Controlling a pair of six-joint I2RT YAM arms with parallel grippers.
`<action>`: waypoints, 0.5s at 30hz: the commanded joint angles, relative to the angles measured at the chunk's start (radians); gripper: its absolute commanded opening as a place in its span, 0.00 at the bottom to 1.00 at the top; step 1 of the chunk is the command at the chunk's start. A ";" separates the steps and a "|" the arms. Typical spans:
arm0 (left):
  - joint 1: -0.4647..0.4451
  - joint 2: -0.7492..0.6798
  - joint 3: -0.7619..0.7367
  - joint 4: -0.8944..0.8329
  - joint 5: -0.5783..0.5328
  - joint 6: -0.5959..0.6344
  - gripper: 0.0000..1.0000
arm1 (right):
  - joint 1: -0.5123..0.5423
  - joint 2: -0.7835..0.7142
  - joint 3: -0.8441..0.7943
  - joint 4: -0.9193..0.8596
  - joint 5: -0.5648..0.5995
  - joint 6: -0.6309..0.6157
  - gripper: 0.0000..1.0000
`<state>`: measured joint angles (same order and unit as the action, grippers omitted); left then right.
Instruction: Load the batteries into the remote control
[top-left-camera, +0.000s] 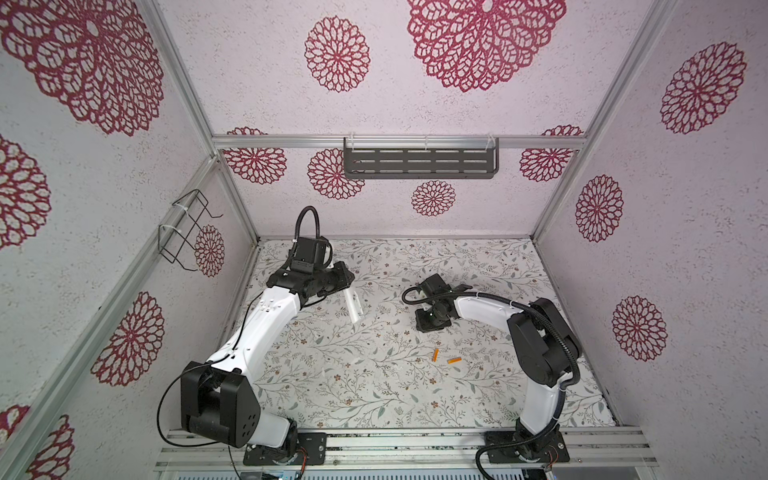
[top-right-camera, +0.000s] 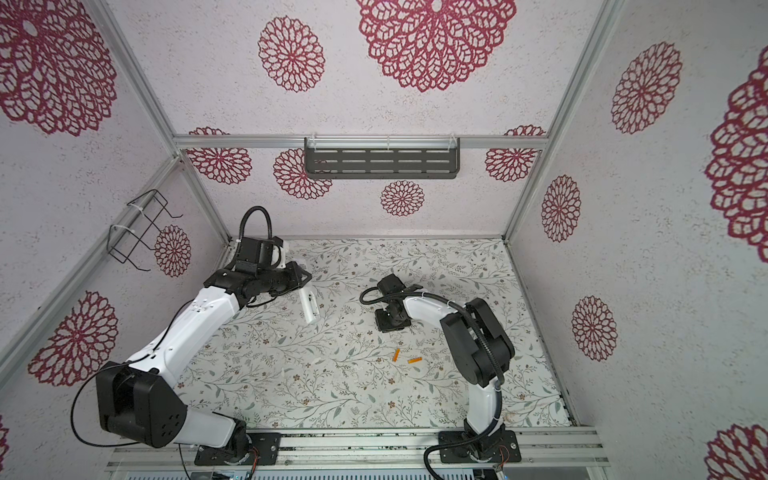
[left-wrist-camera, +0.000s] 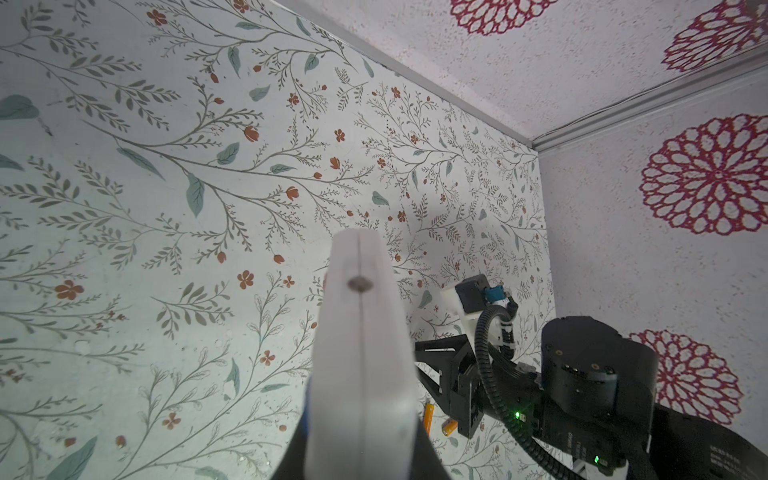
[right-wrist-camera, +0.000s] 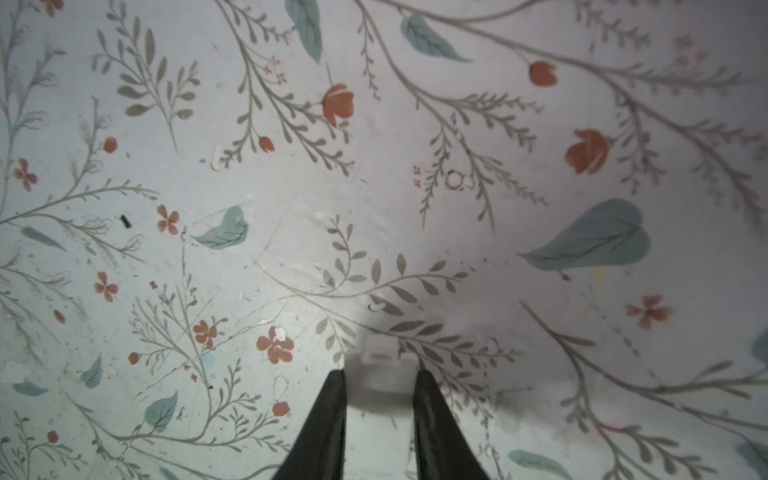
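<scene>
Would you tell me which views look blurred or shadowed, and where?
Left wrist view: the remote control is close and out of focus, the table behind sharper. Right wrist view: soft overall, shadow pooled at the right gripper. Both top views: evenly lit, batteries tiny.

You'll find the remote control left of centre in both top views, the batteries lower right of it on the table.

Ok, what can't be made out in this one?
- remote control: battery bay too small in both top views, end-on in left wrist view.
- batteries: polarity marks too small in both top views.
- Pale piece within right gripper: blurred in right wrist view; grip unclear.
</scene>
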<state>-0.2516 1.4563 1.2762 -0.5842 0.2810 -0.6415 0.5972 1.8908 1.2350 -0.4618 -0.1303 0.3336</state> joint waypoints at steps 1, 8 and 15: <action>0.014 -0.031 0.008 0.018 0.019 0.014 0.00 | -0.002 0.010 0.039 -0.031 0.028 0.006 0.29; 0.017 -0.031 0.009 0.023 0.029 0.016 0.00 | -0.002 -0.009 0.050 -0.034 0.036 0.016 0.52; 0.018 -0.021 0.020 0.033 0.048 0.011 0.00 | 0.001 -0.089 0.060 -0.080 0.051 0.026 0.56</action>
<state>-0.2390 1.4502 1.2762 -0.5819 0.3077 -0.6365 0.5972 1.8866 1.2621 -0.4927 -0.1040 0.3424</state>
